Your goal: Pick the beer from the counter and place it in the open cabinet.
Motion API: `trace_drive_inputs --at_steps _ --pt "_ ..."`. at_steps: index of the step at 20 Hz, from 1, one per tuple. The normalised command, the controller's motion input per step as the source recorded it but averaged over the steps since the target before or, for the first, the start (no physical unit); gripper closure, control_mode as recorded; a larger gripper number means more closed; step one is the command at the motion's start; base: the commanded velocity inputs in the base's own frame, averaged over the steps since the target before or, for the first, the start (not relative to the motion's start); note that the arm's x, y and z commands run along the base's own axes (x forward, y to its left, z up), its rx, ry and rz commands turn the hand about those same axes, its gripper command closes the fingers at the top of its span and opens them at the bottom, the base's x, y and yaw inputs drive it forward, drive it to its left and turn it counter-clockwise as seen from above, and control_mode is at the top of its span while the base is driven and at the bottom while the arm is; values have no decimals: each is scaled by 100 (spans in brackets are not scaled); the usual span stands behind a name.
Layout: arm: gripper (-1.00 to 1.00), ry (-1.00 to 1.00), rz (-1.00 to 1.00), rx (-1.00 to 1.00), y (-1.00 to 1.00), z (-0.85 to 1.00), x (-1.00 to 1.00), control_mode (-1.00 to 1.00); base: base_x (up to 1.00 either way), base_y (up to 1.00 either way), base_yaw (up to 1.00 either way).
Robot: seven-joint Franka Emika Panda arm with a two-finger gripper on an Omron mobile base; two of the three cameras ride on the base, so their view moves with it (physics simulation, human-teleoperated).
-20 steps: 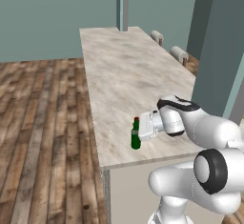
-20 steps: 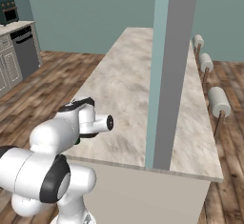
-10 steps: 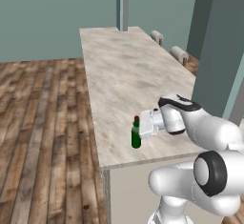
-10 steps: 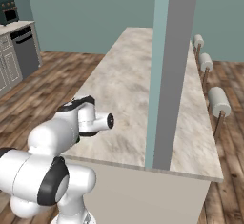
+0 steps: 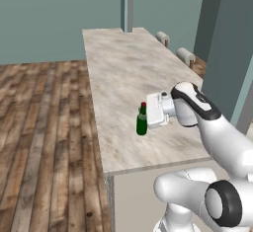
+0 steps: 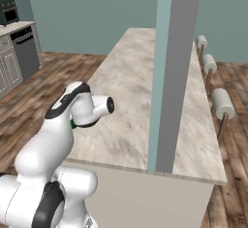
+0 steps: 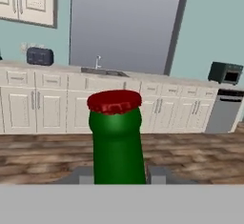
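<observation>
The beer [image 5: 142, 122], a dark green bottle with a red cap, hangs upright just above the counter [image 5: 123, 68] near its left edge. My gripper [image 5: 145, 119] reaches in level from the right and is shut on it. In the hand view the beer's neck [image 7: 118, 142] rises in the middle, with a grey fingertip [image 7: 85, 175] pressed against each side; my gripper [image 7: 119, 176] grips it around the shoulder. In the right base view a sliver of the beer [image 6: 72, 124] peeks out behind my forearm. The open cabinet is out of view.
A tall teal-grey pillar [image 6: 169, 76] stands on the counter's right side, with round stools [image 6: 223, 103] beyond it. Wooden floor [image 5: 44, 127] lies left of the counter. Across the room are cream base cabinets [image 7: 43, 108], a sink, a toaster [image 7: 39, 55] and a dishwasher [image 7: 224, 111].
The gripper has risen a little, and the beer has come up off the counter with it. The base and camera have not moved.
</observation>
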Motion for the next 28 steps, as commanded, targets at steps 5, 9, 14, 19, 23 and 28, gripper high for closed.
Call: trace_drive_inputs --at_steps 5,9,14,19,23,28 --pt "100 -17 0 -3 8 70 -55 -100 0 0 0" --pt "100 -15 0 -1 1 59 -71 -100 0 0 0" --pt "100 -14 0 0 0 49 -71 -100 0 0 0" --pt "100 -10 0 0 0 30 -69 -100 0 0 0" --pt "100 -13 1 0 0 18 -66 -100 0 0 0" --pt "100 -13 3 0 -2 3 -60 -100 0 0 0"
